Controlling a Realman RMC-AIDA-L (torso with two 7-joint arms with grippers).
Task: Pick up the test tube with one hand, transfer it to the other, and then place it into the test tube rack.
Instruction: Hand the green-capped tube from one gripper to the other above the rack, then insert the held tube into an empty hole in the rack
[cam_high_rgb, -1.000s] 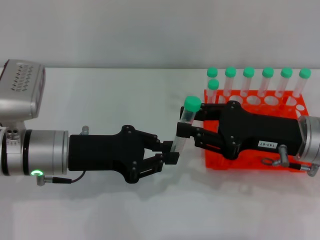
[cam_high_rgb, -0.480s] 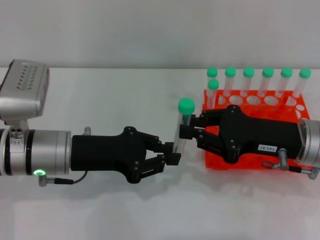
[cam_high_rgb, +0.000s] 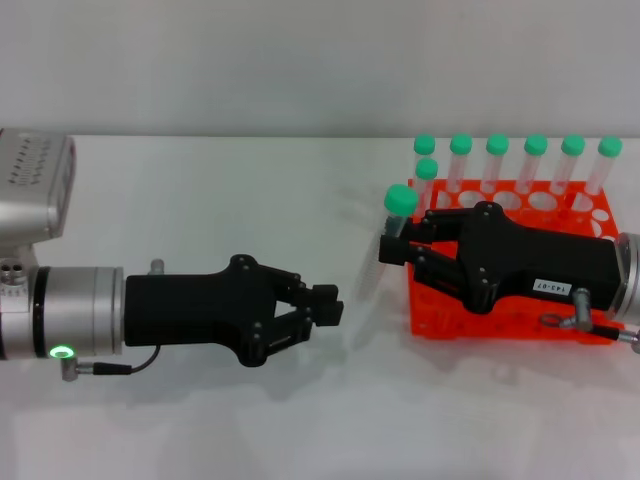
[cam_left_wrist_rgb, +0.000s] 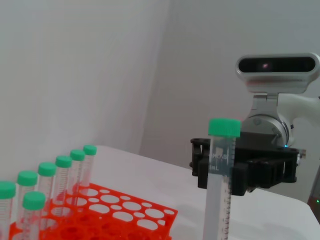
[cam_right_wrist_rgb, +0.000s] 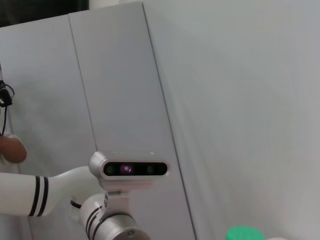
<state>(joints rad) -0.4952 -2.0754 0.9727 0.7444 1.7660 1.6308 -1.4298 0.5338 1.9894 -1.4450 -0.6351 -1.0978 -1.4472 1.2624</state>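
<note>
The test tube (cam_high_rgb: 388, 240), clear with a green cap (cam_high_rgb: 400, 200), hangs tilted in my right gripper (cam_high_rgb: 392, 248), the black one with the white label. That gripper is shut on the tube just below the cap, at the left end of the orange-red test tube rack (cam_high_rgb: 500, 325). My left gripper (cam_high_rgb: 325, 306), with the green wrist light, is nearly closed and empty, a short gap to the left of the tube's lower end. In the left wrist view the tube (cam_left_wrist_rgb: 220, 185) stands in front of the right gripper (cam_left_wrist_rgb: 240, 165). Of the tube, the right wrist view shows only the green cap (cam_right_wrist_rgb: 245, 234).
Several other green-capped tubes (cam_high_rgb: 515, 165) stand in the rack's back rows; they show in the left wrist view too (cam_left_wrist_rgb: 47, 180). The white table (cam_high_rgb: 250, 200) lies under both arms. A pale wall stands behind.
My left gripper has let go of the tube and drawn back to the left. My right gripper now holds the tube alone and has moved it right, toward the rack.
</note>
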